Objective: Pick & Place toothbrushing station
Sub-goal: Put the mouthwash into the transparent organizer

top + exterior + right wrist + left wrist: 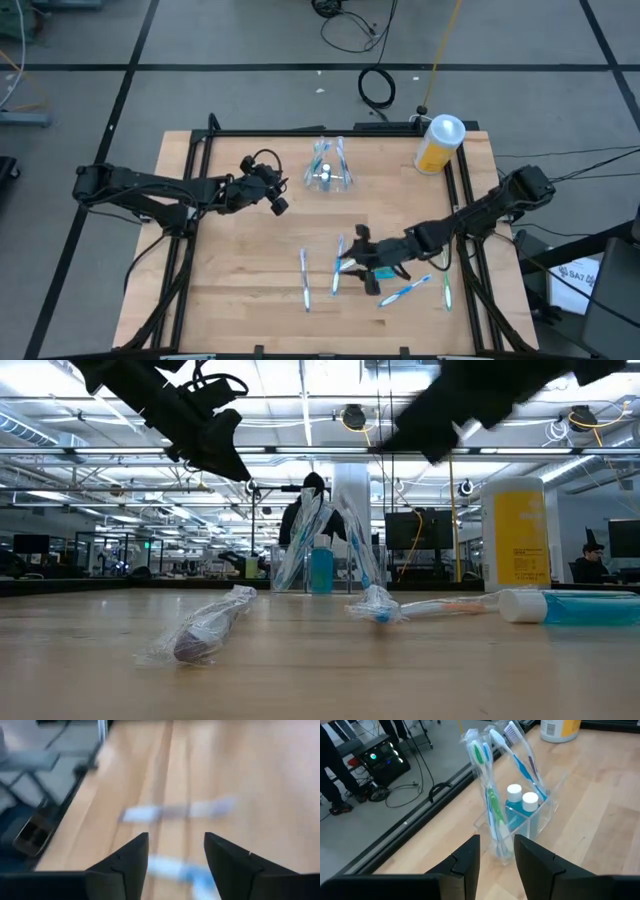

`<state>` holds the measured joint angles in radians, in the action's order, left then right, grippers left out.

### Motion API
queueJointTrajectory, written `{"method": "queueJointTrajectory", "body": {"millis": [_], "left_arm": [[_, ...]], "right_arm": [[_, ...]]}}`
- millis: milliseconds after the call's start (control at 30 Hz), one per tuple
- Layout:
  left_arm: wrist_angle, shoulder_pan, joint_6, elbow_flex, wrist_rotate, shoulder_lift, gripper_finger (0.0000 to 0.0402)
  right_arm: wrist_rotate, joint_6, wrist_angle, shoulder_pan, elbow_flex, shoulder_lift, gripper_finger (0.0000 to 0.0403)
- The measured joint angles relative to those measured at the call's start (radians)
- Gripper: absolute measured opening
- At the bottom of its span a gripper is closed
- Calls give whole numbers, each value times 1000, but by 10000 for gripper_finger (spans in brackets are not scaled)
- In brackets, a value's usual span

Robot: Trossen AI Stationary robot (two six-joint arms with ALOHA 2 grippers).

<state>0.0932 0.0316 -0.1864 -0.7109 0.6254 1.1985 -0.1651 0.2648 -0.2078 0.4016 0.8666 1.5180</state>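
While the clear plastic cup (329,175) stands upright toward the far middle of the worktop (240,290), it already holds several wrapped toothbrushes leaning outward and two teal toothpaste tubes (522,802) with white caps. Loose stock: wrapped toothbrushes (304,278) lie scattered on the near half of the worktop, well apart from the cup; one teal toothpaste tube (570,606) lies on its side among them. Right gripper (352,262): well raised over this loose group, fingers apart, nothing seen between them; the wrist view shows pale wrapped items on the wood just ahead of it. Left gripper (279,205): waiting just beside the cup, raised off the worktop, fingers parted with nothing between them. Yellow bottle (438,143) with white cap: far right corner, not part of the set. Step in hand, by judgement: the right arm is lining up on the next loose item. Next move calls for settling the fingers squarely across a thin wrapped brush, closing, then carrying it to the cup.
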Motion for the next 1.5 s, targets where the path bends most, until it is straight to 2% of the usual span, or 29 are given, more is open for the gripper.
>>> {"method": "queueJointTrajectory", "body": {"millis": [67, 167, 367, 567, 867, 1167, 1267, 1500], "left_arm": [[0, 1, -1, 0, 0, 0, 127], [0, 1, -3, 0, 0, 0, 127], [10, 1, -16, 0, -2, 0, 127], [11, 1, -26, 0, -5, 0, 127], [13, 1, -26, 0, -5, 0, 127], [10, 2, -27, 0, -5, 0, 127], [9, 3, -27, 0, -5, 0, 127], [9, 7, -27, 0, -2, 0, 127]], "right_arm": [[52, 116, 104, 10, 0, 18, 198], [78, 175, 220, 33, -10, 24, 219], [85, 172, 249, 58, -58, 22, 252], [85, 215, 242, 38, -125, 21, 254], [108, 171, 231, 17, -160, 26, 237], [164, 174, 157, 4, -156, 111, 194], [174, 187, 176, -11, -156, 113, 182], [238, 107, 178, -44, -157, 110, 138]]}}
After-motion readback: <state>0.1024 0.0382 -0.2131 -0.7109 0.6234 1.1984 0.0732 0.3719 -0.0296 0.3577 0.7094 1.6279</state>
